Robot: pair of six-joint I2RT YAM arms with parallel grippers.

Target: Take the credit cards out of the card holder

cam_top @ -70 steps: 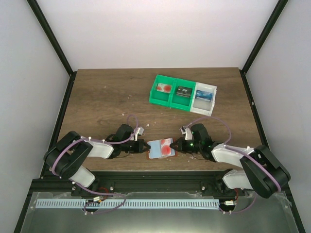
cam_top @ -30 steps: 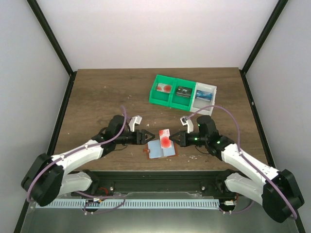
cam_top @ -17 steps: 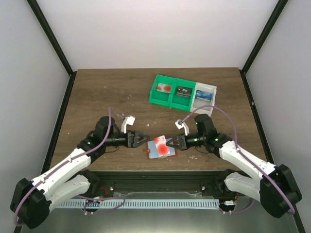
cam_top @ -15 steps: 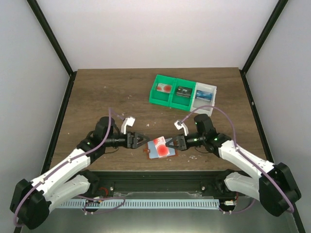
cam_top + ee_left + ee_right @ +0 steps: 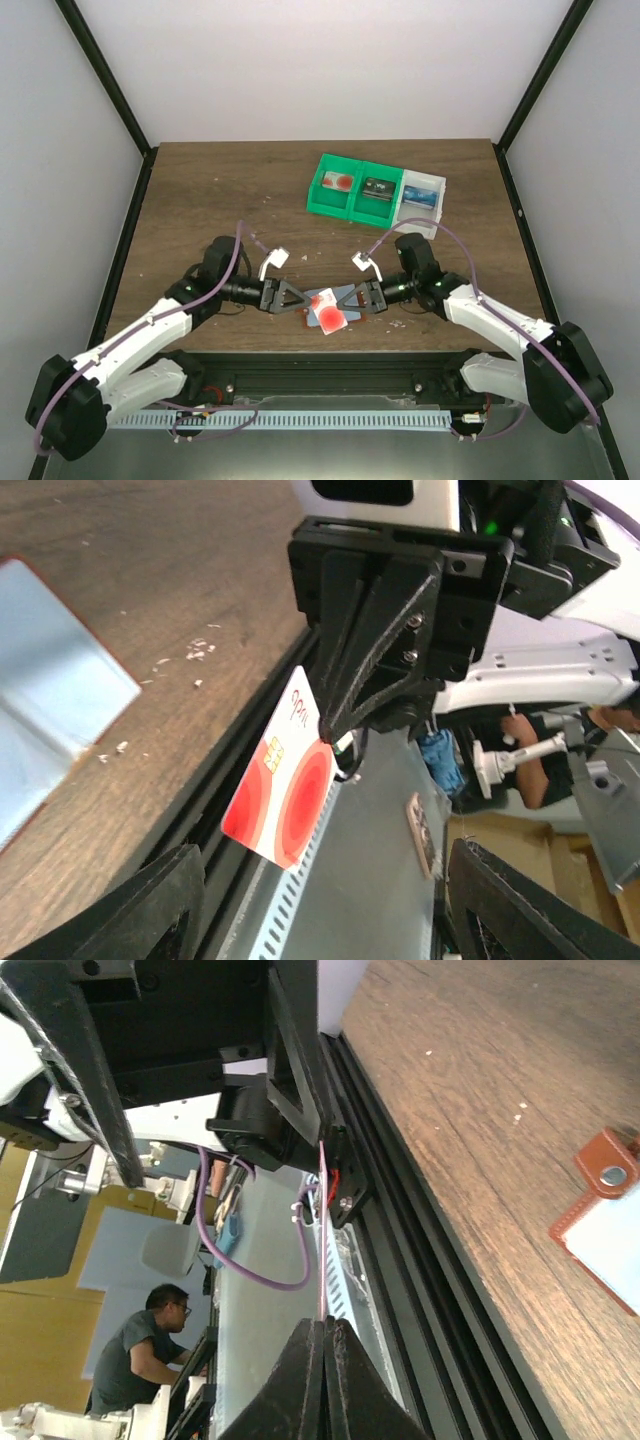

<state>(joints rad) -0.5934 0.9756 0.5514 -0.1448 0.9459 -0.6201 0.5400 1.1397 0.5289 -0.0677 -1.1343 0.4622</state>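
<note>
The right gripper (image 5: 341, 300) is clamped on one of the credit cards, the white one with the red round mark (image 5: 285, 780), pinching it by one long edge so the rest of the card sticks out beyond the fingertips. In the right wrist view the card shows edge-on as a thin pale line running out from between the closed fingers (image 5: 312, 1360). The left gripper (image 5: 292, 298) faces the right one nose to nose, just beside it, with its fingers (image 5: 140, 905) spread wide and the held card reaching in between them; the left gripper is closing on it. The card holder (image 5: 45, 710) lies flat on the surface (image 5: 220, 200) with its pale grey-blue inside up and its reddish-brown edge showing. It sits under and slightly beyond the grippers' tips, apart from the held card. Whether the blue card sits in a pocket is hard to tell, since the lining is nearly the same colour. Well beyond both grippers, a green bin (image 5: 345, 190) and a white bin (image 5: 422, 200) stand side by side.
</note>
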